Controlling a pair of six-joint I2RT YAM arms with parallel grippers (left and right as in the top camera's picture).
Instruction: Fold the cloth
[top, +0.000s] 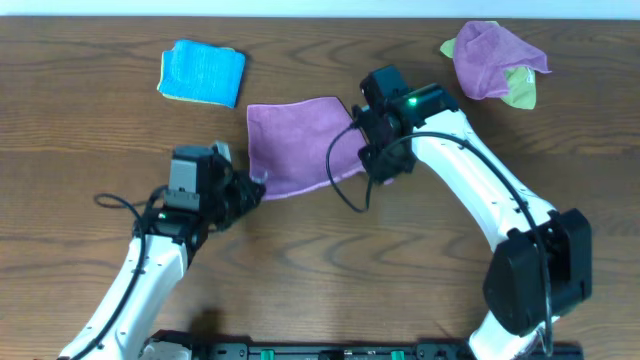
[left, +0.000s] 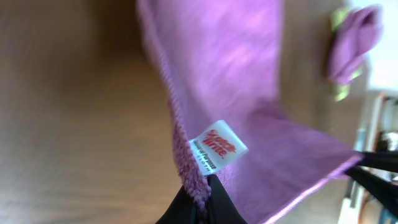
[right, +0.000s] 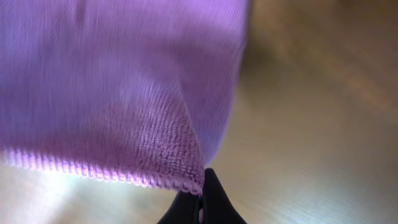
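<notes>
The cloth (top: 295, 145) is a lilac towel spread on the wooden table at centre, its near edge lifted. My left gripper (top: 250, 190) is shut on its near left corner, next to the white tag (left: 217, 147). The cloth (left: 230, 74) stretches away from the jaws (left: 202, 202) in the left wrist view. My right gripper (top: 368, 165) is shut on the near right corner. In the right wrist view the cloth (right: 118, 81) hangs above the table from the closed fingertips (right: 200, 205).
A folded turquoise cloth (top: 202, 72) lies at the back left. A bunched purple cloth (top: 490, 58) with a lime-green one (top: 522, 88) lies at the back right; it also shows in the left wrist view (left: 354, 37).
</notes>
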